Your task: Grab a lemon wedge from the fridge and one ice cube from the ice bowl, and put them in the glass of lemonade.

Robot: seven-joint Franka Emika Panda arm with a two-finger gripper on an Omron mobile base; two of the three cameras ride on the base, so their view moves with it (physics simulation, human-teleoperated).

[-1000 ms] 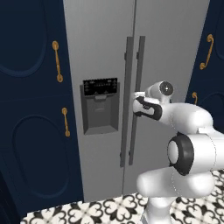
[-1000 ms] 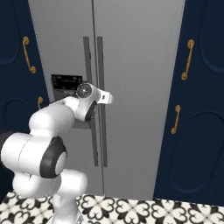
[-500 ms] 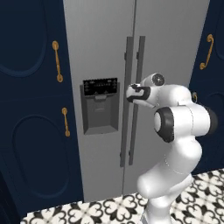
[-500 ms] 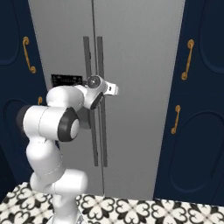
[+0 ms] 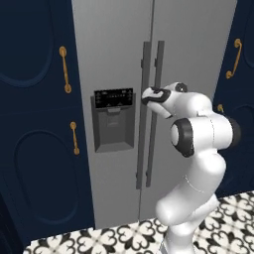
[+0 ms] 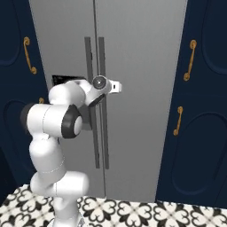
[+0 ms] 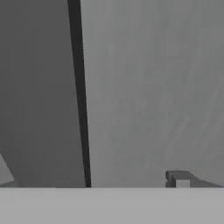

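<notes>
Hovering open hand (image 5: 147, 96) at fridge (image 5: 114, 54) handles (image 5: 151, 114), seemingly touching nothing.

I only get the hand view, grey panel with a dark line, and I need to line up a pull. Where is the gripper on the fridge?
Observer: The gripper is right at the two long handles down the middle of the fridge, nearer the right one.
Operator: How high up?
Observer: About level with the top of the dispenser panel.
Operator: Is either door ajar?
Observer: No, both doors sit flush and shut.
</notes>
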